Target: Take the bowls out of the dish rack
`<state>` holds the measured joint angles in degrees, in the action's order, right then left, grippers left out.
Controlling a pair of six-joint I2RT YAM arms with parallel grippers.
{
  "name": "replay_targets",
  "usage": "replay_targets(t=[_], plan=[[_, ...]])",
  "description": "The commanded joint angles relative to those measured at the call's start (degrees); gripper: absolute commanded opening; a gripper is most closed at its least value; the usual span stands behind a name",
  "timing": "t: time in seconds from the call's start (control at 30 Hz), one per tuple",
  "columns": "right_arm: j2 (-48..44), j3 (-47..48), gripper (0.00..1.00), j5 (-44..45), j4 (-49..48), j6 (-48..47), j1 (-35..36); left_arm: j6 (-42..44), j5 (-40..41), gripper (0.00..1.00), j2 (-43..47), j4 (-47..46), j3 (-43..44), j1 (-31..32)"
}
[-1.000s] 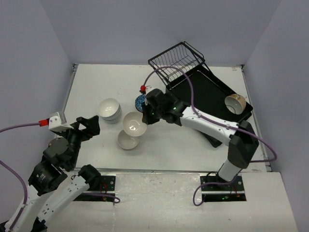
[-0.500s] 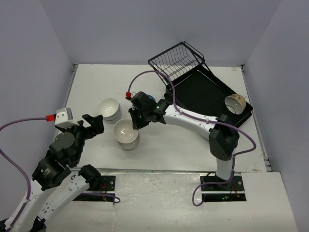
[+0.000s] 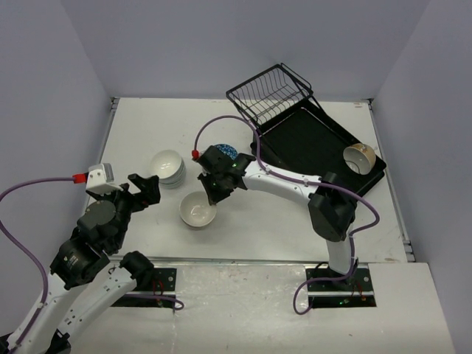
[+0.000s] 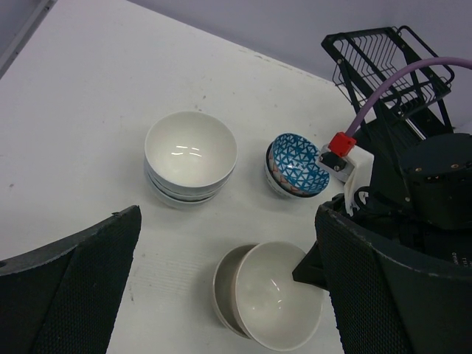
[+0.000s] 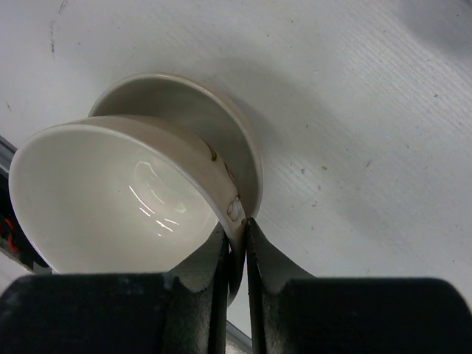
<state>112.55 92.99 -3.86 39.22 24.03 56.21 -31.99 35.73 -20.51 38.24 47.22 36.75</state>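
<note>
My right gripper (image 3: 214, 193) (image 5: 237, 228) is shut on the rim of a cream bowl (image 3: 198, 212) (image 5: 110, 199) (image 4: 279, 296). That bowl sits tilted inside another cream bowl (image 4: 223, 284) (image 5: 193, 103) on the table. To the left is a stack of white bowls (image 3: 167, 167) (image 4: 190, 153), and behind is a blue-patterned bowl (image 3: 222, 153) (image 4: 296, 164). The black dish rack (image 3: 310, 140) lies at the back right, with a cream bowl (image 3: 359, 157) on its side in the near right corner. My left gripper (image 3: 140, 190) (image 4: 226, 221) hangs open and empty, left of the bowls.
The rack's tilted wire basket (image 3: 269, 92) (image 4: 383, 59) stands at its far end, with nothing showing in it. A purple cable (image 3: 228, 122) loops from the right wrist over the blue-patterned bowl. The table's near edge (image 3: 258, 259) runs just behind the arm bases.
The right gripper carried the cream bowl left and down, from above the table into the bowl resting there. The left arm shifted slightly right, still open.
</note>
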Motion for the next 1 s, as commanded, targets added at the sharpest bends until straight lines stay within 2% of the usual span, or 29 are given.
replay_targets(t=[0.0,0.23,0.37,0.43,0.5,0.57,0.83,0.9,0.97], plan=[[0.12,3.07,0.01,-2.12,-1.25,0.05,0.48,0.79,-0.22,1.00,-0.32,-2.38,-0.29,-0.45],[1.35,5.00,0.01,-2.03,-2.31,0.14,0.57,0.96,-0.66,1.00,-0.58,-2.38,-0.29,-0.45],[2.50,6.50,0.05,-0.98,-1.08,0.05,0.48,1.14,-0.92,1.00,-0.58,-2.47,-0.38,-0.54],[2.67,6.68,0.17,-0.54,-0.64,0.05,0.57,1.23,-1.01,1.00,-0.67,-2.55,-0.38,-0.54],[2.50,6.77,0.34,-0.27,-0.29,0.05,0.57,1.31,-1.27,1.00,-0.67,-2.64,-0.38,-0.54],[1.89,6.50,0.37,-0.19,-0.20,0.05,0.57,1.40,-1.36,1.00,-0.76,-2.73,-0.38,-0.45],[-1.63,6.76,0.60,1.04,0.94,-0.65,0.66,1.40,-1.62,1.00,-1.02,-2.91,-0.38,-0.45],[-4.00,6.59,0.63,3.66,2.08,-1.18,0.75,1.31,-1.97,1.00,-1.28,-2.99,-0.46,-0.45],[-8.28,5.98,0.72,7.18,3.57,-1.79,0.57,1.14,-2.50,1.00,-2.07,-3.34,-0.38,-0.54]])
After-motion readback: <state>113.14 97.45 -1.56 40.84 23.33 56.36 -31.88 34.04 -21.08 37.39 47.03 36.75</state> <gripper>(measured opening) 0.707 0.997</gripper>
